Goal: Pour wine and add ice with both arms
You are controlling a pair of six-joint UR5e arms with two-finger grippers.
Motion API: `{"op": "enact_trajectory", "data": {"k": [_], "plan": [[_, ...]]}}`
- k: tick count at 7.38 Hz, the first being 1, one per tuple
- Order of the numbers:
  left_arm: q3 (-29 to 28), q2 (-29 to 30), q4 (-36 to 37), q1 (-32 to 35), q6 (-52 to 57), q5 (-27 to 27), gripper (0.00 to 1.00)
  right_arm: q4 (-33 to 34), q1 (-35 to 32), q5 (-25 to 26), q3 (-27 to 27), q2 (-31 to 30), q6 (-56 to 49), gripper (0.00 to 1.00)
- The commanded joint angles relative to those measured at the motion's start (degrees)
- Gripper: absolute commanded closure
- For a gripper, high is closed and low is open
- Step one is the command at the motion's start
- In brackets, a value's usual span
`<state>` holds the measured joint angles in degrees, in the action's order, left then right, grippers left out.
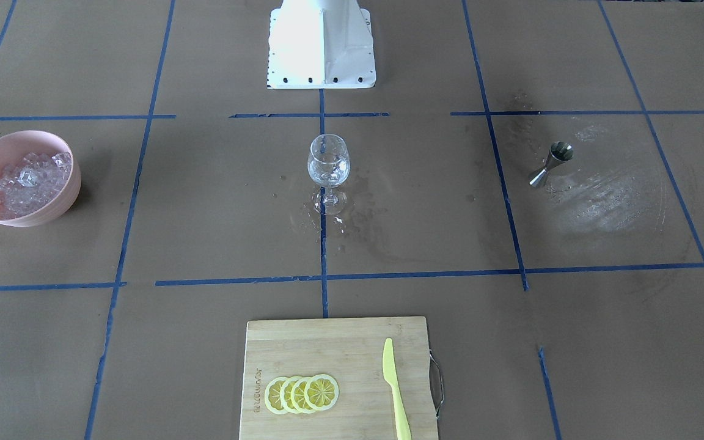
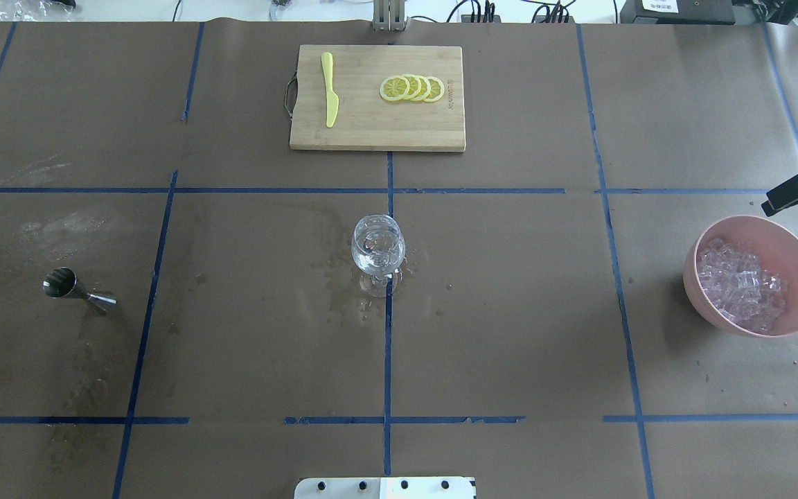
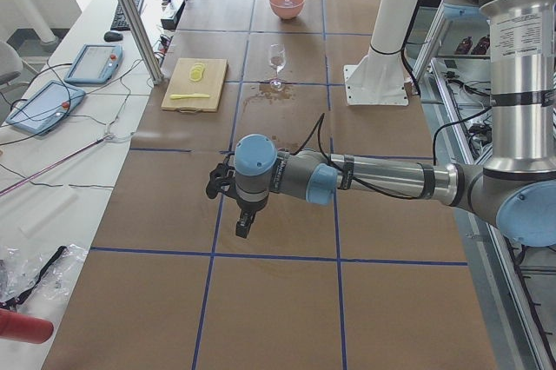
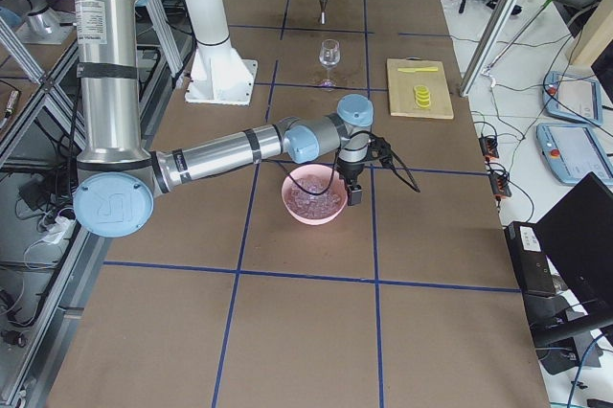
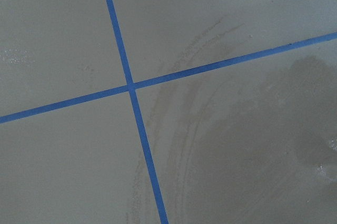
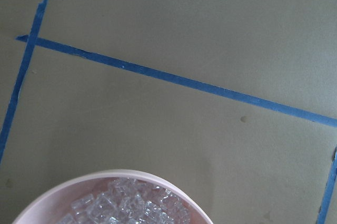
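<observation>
A clear wine glass [image 1: 329, 165] stands at the table's centre, with a small amount of colourless wine barely showing in it. The ice [image 2: 742, 287] is heaped in a pink bowl [image 2: 797, 253] at the robot's right. My right gripper [image 2: 780, 201] hangs at the bowl's far rim, just above it; it is wide open. A steel jigger [image 2: 70, 285] stands upright at the robot's left. My left gripper [image 3: 245, 224] hovers over bare table beyond the jigger; it is wide open too.
A wooden cutting board [image 1: 340, 342] at the far edge carries lemon slices [image 1: 302, 394] and a yellow plastic knife [image 1: 396, 391]. Wet patches surround the glass's foot and the jigger. The white pedestal [image 1: 321, 49] stands at the robot's side of the table.
</observation>
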<state>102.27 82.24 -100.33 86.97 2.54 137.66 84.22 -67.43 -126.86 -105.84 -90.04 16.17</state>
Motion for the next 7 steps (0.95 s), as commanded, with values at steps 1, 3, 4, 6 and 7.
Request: {"op": "enact_trajectory", "data": {"k": [1,3,4,6,7], "plan": [[0.21,-0.67,-3.96,0.04,0.01,0.59,0.00,-0.28,-0.15,-2.24,-1.38,-2.06,-0.26,0.00],[2.31,-1.54,-10.29,0.04,-0.16,0.68,0.00,-4.46,-0.07,-3.57,-3.05,-4.86,0.26,0.00],[2.24,-1.55,-11.36,-0.40,-1.65,0.68,0.00,-8.07,-0.07,-4.18,-3.41,-6.53,0.79,0.00],[2.06,-1.73,-25.01,-5.54,-19.13,0.59,0.00,-8.98,0.11,-6.30,-3.50,-6.55,4.48,0.00],[2.15,-1.73,-32.74,-9.76,-28.90,0.50,0.00,-8.89,0.11,-6.39,-3.59,-6.38,4.75,0.00]]}}
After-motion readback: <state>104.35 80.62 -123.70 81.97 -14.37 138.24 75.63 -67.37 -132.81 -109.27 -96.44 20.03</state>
